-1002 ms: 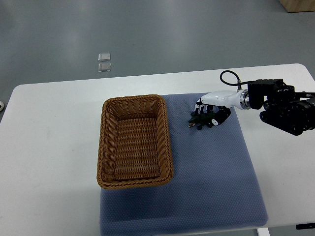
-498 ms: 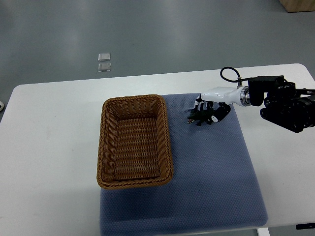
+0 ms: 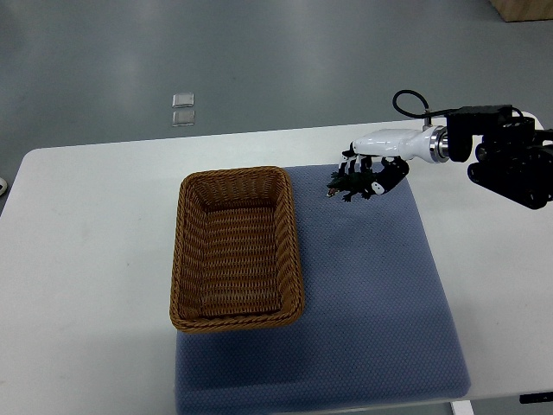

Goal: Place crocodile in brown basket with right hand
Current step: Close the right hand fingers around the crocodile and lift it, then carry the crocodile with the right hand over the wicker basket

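the right hand [image 3: 370, 166], white with dark fingers [image 3: 356, 163], reaches in from the picture's right edge on a black forearm, over the far edge of a blue-grey mat [image 3: 371, 294]. its fingers are curled down and clamped on a small dark green toy crocodile [image 3: 346, 185], which sticks out from under the hand toward the left, its body lying roughly across the picture. whether the crocodile touches the mat or hangs just above it cannot be told from this steep view.

the brown wicker basket [image 3: 295, 251] is rectangular, with its long side running away from the robot. it sits on the mat's left part, and its left wall overhangs onto the white table [image 3: 95, 259]. the crocodile is outside the basket, to the right of its far right corner and apart from the rim, with a strip of bare mat between them.

a black cable [image 3: 404, 97] loops up behind the wrist. beyond the table, two small clear squares [image 3: 182, 110] lie on the grey floor.
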